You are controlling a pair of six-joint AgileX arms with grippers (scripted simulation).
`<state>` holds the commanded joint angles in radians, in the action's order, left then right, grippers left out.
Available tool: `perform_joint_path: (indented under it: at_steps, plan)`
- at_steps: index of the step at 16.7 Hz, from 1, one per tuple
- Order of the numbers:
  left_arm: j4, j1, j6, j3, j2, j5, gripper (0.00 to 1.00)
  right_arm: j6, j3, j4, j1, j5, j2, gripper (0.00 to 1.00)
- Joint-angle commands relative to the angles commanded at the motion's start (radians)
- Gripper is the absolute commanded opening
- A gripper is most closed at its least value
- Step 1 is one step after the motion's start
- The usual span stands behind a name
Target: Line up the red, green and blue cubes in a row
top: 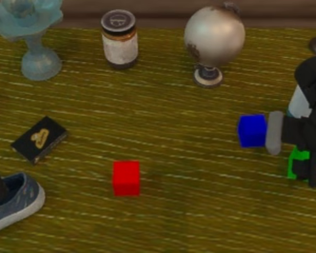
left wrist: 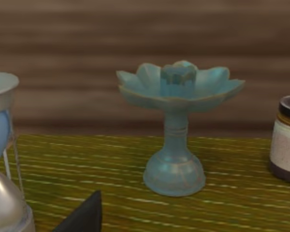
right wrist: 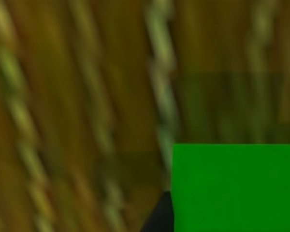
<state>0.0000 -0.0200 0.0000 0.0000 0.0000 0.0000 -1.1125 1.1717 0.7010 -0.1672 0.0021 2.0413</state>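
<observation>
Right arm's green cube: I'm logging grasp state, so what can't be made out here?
- Small bright green cube: top view, mostly covered by the right arm.
- Right gripper: its jaws are hidden under the arm; the right wrist view shows only the cube's face, cut off by the edge.
- Left arm: barely in view at the top view's left edge.

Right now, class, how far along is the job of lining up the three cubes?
Nothing is lined up yet. The red cube sits alone mid-table, the blue cube to its right. The right gripper is down at the green cube; a grasp is unclear. All three still need placing in a row.
</observation>
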Motion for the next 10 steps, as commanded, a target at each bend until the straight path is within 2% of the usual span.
perform_joint_path:
  at_steps: [3,10]
  plan:
    - [0.000,0.000,0.000,0.000,0.000,0.000,1.00,-0.004,0.024,0.041,-0.003,0.000,-0.018,0.00]
    - [0.000,0.000,0.000,0.000,0.000,0.000,1.00,-0.003,0.127,0.255,-0.009,-0.001,-0.127,0.00]
